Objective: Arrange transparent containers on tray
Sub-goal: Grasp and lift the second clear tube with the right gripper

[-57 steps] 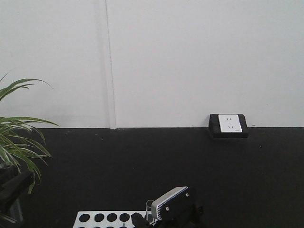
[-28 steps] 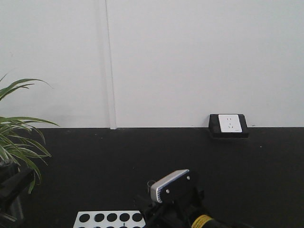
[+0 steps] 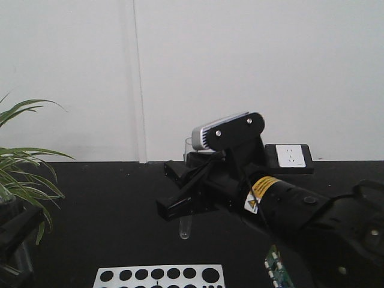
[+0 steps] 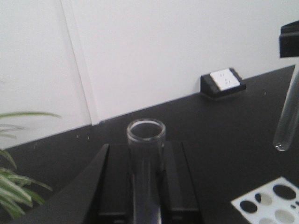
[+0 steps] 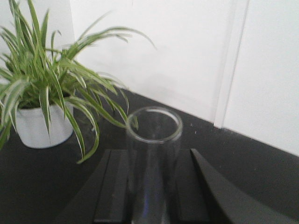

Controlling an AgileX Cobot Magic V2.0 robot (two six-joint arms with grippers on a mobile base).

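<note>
Two upright tubes: left tube (image 4: 145,173) pinched inside left pincer (image 4: 145,151), right tube (image 5: 153,169) pinched inside right pincer (image 5: 151,153).

Place: I see a lab-style bench, I believe | signs: glass test tubes (image 4: 145,156), white rack with round holes (image 3: 159,276) on black tabletop (image 3: 96,204) | around: plain white wall (image 3: 240,72), socket box (image 3: 289,158), potted plant (image 5: 44,93)

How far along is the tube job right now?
Done: nothing shows as placed, and the tray (the white rack) is in view. In hand: the left gripper is shut on the left tube, and the right gripper is shut on the right tube, which hangs upright, clear of the rack. Left: carry both tubes to the tray and set them down.
</note>
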